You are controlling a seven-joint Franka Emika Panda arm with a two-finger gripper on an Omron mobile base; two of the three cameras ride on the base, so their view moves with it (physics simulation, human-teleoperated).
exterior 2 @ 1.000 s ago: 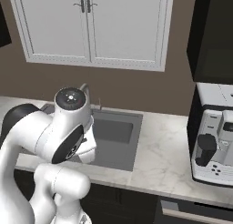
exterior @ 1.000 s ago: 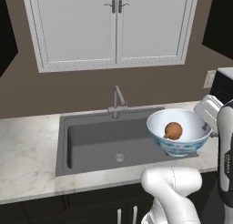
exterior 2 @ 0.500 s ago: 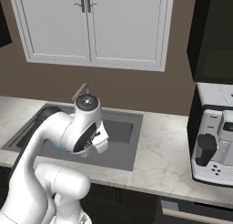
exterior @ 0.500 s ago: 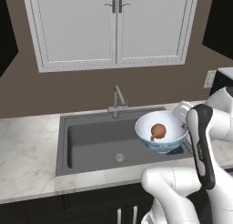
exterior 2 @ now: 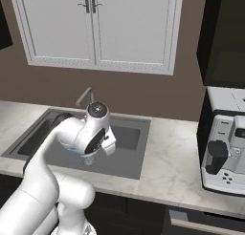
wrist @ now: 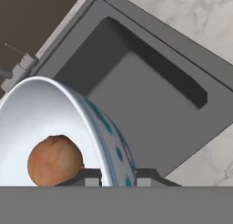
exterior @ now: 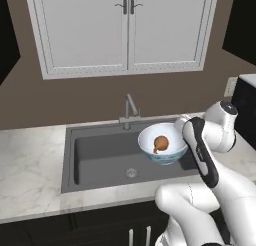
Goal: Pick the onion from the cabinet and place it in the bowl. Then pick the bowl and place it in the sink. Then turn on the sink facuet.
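The bowl [exterior: 151, 138], white inside with a pale blue pattern outside, hangs over the right half of the sink [exterior: 100, 155]. My gripper [wrist: 117, 176] is shut on its right rim, one finger inside [wrist: 86, 176] and the other against the outer wall. The orange-brown onion [exterior: 160, 143] lies in the bowl, and the hand view shows the onion [wrist: 54, 160] resting close to the pinched rim. The grey sink faucet [exterior: 129, 110] stands just behind the bowl at the basin's back edge. In the right base view my arm covers most of the bowl [exterior 2: 76, 152].
Marble counter [exterior: 30, 165] runs on both sides of the basin. A coffee machine [exterior 2: 225, 138] stands on the counter to the right. White cabinet doors [exterior: 127, 30] above the sink are closed. The drain [exterior: 131, 172] sits in the basin floor.
The arm has carried the bowl with the onion leftwards from above the sink's right edge to further over the sink, a little lower. The gripper stayed shut.
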